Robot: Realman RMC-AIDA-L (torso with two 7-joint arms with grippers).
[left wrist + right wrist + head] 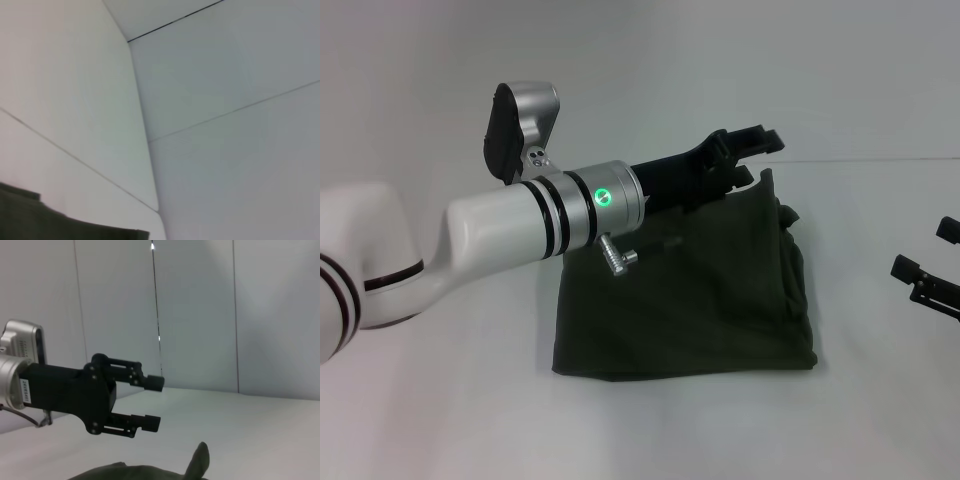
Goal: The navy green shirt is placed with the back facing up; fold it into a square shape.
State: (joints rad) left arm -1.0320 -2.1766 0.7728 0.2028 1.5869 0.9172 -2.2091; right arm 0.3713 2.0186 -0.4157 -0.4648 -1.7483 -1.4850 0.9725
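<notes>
Directly under the half-open, empty left pincer (757, 150), the folded navy green shirt (690, 300).

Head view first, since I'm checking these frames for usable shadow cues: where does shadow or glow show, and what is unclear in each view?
Head view: soft even light, faint shadow along the navy green shirt, green indicator light glowing on the left arm. Left wrist view: mostly wall, hazy, shirt only at the edge. Right wrist view: the left gripper is a dark silhouette, open.

We see the navy green shirt (690, 295) folded mid-surface (470, 420), our left gripper (745, 150) above its far edge, right gripper (930, 265) well right.
</notes>
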